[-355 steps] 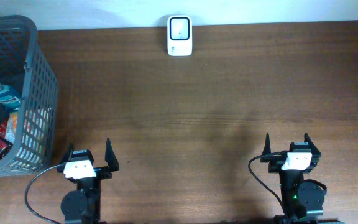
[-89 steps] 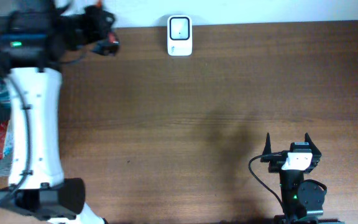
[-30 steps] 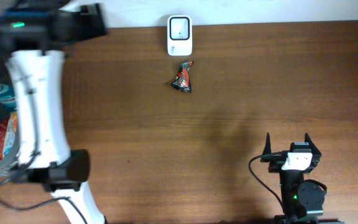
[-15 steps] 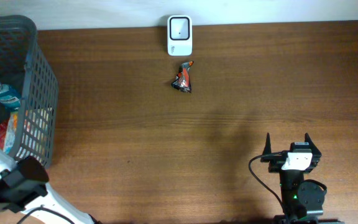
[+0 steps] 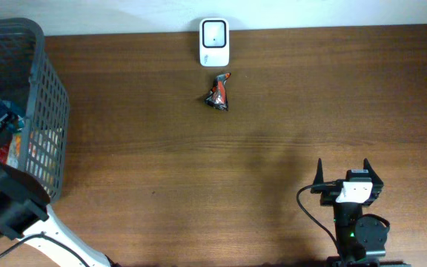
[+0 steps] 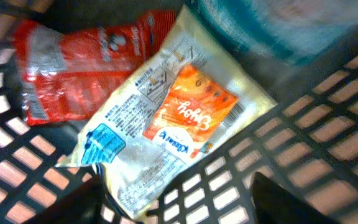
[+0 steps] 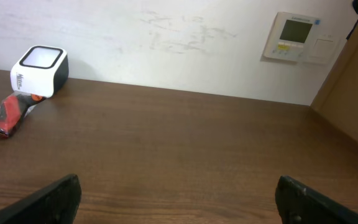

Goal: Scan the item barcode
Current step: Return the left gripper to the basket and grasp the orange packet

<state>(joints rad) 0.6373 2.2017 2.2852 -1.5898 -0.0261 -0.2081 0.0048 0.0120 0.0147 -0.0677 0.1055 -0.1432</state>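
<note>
Lying flat in the basket (image 6: 328, 137), the orange-labelled pouch (image 6: 166, 130) sat under our left gripper (image 6: 179, 208), jaws parted and, as far as blur let us judge, grasping nothing. We needed to pinch one free edge, clear of the red packet (image 6: 73, 68). Right gripper (image 7: 176, 186) sat released.

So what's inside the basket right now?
Through the basket mesh: a white-and-orange packet beside a red packet, and a blurred teal bottle. Anything beneath them is covered.
</note>
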